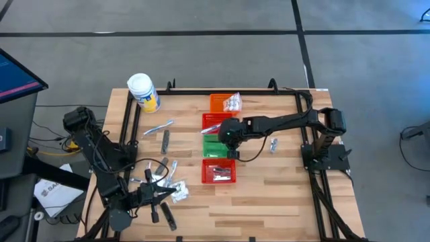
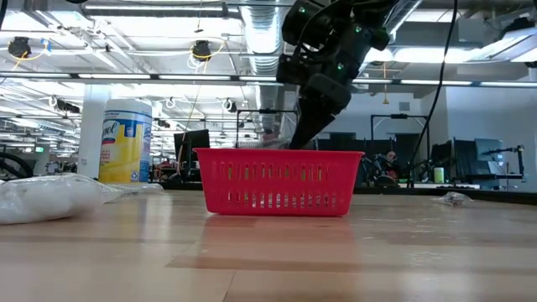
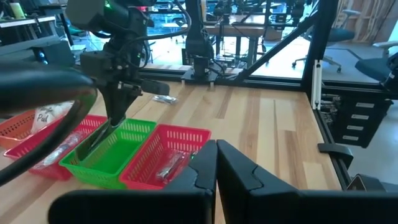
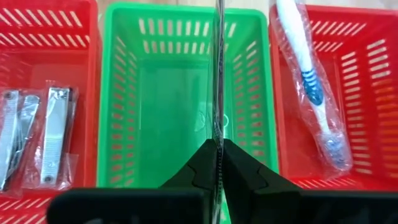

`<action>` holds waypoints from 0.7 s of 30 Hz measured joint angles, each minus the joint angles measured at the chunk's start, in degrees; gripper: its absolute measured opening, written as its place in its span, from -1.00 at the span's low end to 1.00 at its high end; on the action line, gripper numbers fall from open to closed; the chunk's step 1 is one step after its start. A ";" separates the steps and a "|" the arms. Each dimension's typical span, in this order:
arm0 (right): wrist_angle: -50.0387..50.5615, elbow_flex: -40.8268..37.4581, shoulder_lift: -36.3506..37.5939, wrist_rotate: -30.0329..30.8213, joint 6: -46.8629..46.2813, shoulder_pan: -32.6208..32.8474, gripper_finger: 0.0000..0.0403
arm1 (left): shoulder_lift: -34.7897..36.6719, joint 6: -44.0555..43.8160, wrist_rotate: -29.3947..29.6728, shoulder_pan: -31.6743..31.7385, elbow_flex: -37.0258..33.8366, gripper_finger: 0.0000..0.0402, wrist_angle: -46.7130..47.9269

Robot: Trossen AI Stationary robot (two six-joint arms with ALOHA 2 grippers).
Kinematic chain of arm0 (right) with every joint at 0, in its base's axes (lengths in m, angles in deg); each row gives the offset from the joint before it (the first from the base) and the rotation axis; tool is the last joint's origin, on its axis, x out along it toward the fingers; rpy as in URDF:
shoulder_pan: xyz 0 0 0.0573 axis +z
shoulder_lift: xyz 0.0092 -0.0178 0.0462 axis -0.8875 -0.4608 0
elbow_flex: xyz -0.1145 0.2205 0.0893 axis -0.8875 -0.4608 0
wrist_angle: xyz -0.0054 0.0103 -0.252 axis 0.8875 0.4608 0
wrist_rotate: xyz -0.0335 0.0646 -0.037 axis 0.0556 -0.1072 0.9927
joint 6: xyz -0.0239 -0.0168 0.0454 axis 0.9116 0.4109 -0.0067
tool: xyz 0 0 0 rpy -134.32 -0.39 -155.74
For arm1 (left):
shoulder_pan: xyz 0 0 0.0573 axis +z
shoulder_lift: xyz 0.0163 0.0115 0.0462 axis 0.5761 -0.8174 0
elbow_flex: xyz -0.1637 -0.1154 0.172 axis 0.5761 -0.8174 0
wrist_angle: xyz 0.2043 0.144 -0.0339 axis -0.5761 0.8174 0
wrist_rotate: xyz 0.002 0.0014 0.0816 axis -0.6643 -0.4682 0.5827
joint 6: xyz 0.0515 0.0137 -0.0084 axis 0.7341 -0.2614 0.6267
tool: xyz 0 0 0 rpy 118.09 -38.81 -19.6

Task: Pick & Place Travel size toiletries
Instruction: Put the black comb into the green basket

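Observation:
Four mesh baskets stand in a row at mid-table: orange (image 1: pixel 220 102), red (image 1: pixel 213 122), green (image 1: pixel 213 146), red (image 1: pixel 219 171). My right gripper (image 1: pixel 227 136) hangs over the green basket (image 4: pixel 186 93), shut on a dark flat strip (image 4: pixel 218 74) seen edge-on. The strip slants down into that basket (image 3: pixel 93 142). My left gripper (image 3: pixel 216 163) is shut and holds nothing, above the near left of the table (image 1: pixel 173 193). Loose toiletries lie around it: clear sachets (image 1: pixel 176 190), a toothbrush (image 1: pixel 158 127), a dark strip (image 1: pixel 165 140). My right gripper pinches the dark strip by its upper end (image 4: pixel 217 144) between its two fingers, the flat faces against the pads. The fingers slant down from above. The strip hangs tilted below them, its lower end (image 3: pixel 86 151) inside the green basket; whether it touches the floor I cannot tell.
The near red basket holds wrapped nail clippers (image 4: pixel 53 134); the far red one holds a wrapped toothbrush (image 4: pixel 311 81). A white jar with a yellow label (image 1: pixel 143 92) stands at the far left. A small silvery item (image 1: pixel 273 144) lies right of the baskets. A dark frame (image 1: pixel 222 91) rims the table.

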 joint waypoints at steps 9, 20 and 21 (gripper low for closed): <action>0.97 0.00 0.00 0.00 -0.80 0.00 -0.91 | 0.00 0.00 0.00 0.00 0.00 -1.00 -0.59; 0.95 0.00 0.00 0.00 -0.82 0.00 -0.88 | -0.02 0.02 -0.02 0.00 0.00 -1.00 -0.69; 0.95 0.00 0.00 0.00 -0.82 0.00 -0.88 | -0.02 0.02 -0.01 0.00 0.00 -1.00 -0.69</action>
